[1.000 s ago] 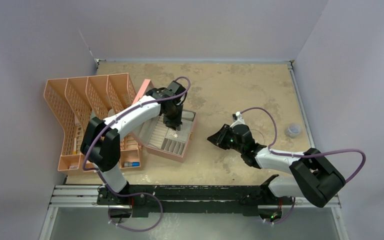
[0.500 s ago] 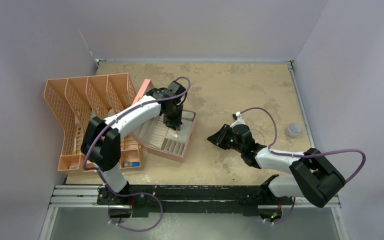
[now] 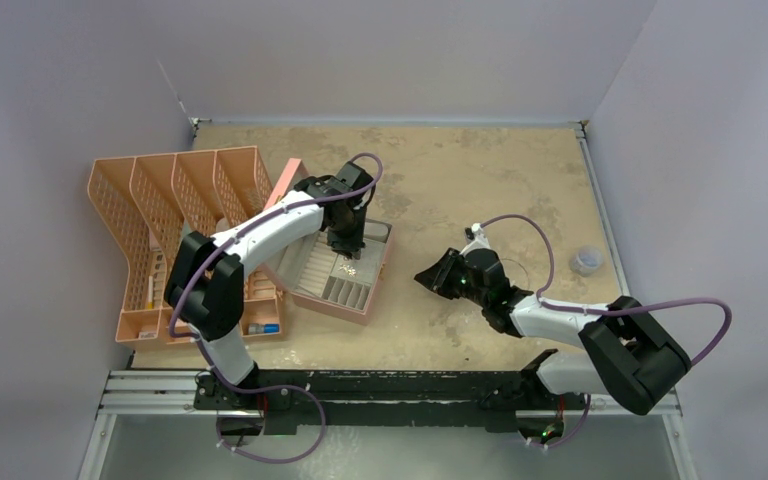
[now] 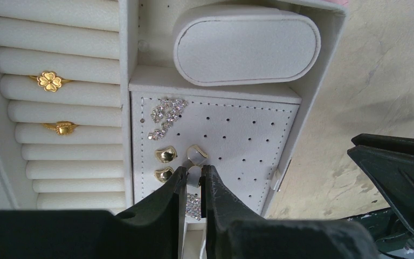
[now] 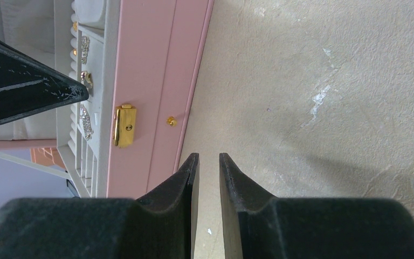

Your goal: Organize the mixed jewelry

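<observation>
The pink jewelry box [image 3: 380,275] lies open left of centre, showing its white lining. Two gold rings [image 4: 49,81] sit in the ring rolls. On the perforated earring panel [image 4: 237,135] are sparkly studs [image 4: 164,113], two gold earrings [image 4: 165,155] and a white gold-rimmed earring [image 4: 197,155]. My left gripper [image 4: 194,174] is down on this panel, shut on a matching small white earring. My right gripper [image 5: 209,159] hovers low over the table beside the box's pink wall [image 5: 145,81], slightly open and empty. A tiny gold stud [image 5: 171,121] shows at the foot of that wall.
A pink mesh file organiser [image 3: 160,200] stands at the left, with a blue-capped tube [image 3: 263,328] in its front tray. A small clear cup [image 3: 586,260] sits near the right edge. The box's gold clasp [image 5: 124,125] faces my right gripper.
</observation>
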Tool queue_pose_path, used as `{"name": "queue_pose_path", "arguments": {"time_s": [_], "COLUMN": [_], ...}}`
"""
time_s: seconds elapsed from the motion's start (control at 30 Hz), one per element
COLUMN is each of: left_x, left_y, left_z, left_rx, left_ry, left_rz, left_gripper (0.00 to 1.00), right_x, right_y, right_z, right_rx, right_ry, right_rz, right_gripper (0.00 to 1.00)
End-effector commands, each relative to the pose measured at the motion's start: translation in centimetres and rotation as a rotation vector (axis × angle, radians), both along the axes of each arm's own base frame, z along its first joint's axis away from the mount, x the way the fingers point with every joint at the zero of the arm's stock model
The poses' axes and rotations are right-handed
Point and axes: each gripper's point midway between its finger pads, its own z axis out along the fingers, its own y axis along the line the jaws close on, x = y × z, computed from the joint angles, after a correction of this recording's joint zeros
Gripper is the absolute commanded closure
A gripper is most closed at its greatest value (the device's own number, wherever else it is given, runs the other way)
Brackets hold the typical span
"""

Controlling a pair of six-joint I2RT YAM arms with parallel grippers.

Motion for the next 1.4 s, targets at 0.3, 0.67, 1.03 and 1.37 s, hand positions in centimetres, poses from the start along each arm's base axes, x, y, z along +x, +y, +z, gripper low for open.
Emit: {"name": "queue_pose_path", "arguments": {"time_s": [0.3, 0.67, 1.03, 1.37], "left_x": [0.4, 0.0, 1.1, 1.3], "left_y": [-0.3, -0.9, -0.3, 0.2], "left_z": [1.3, 2.0, 3.2, 2.5], "left_rx": [-0.028, -0.091, -0.051, -0.006], "left_ry": [-0.054, -0.168, -0.312, -0.305], "left_rz": [-0.018, -0.071, -0.046, -0.028], "left_gripper": [1.0, 1.0, 1.0, 1.0], "right_x": [0.9, 0.9, 0.8, 0.8], "right_y": [0.1, 0.1, 0.1, 0.1], "right_z": [1.0, 1.0, 0.9, 0.9], "right_rx": [0.008, 0.009, 0.007, 0.008], "right_ry": [-0.051, -0.052, -0.051, -0.05], "right_rz": [-0.016, -0.018, -0.018, -0.018], "right_gripper": [0.78, 0.78, 0.78, 0.78]}}
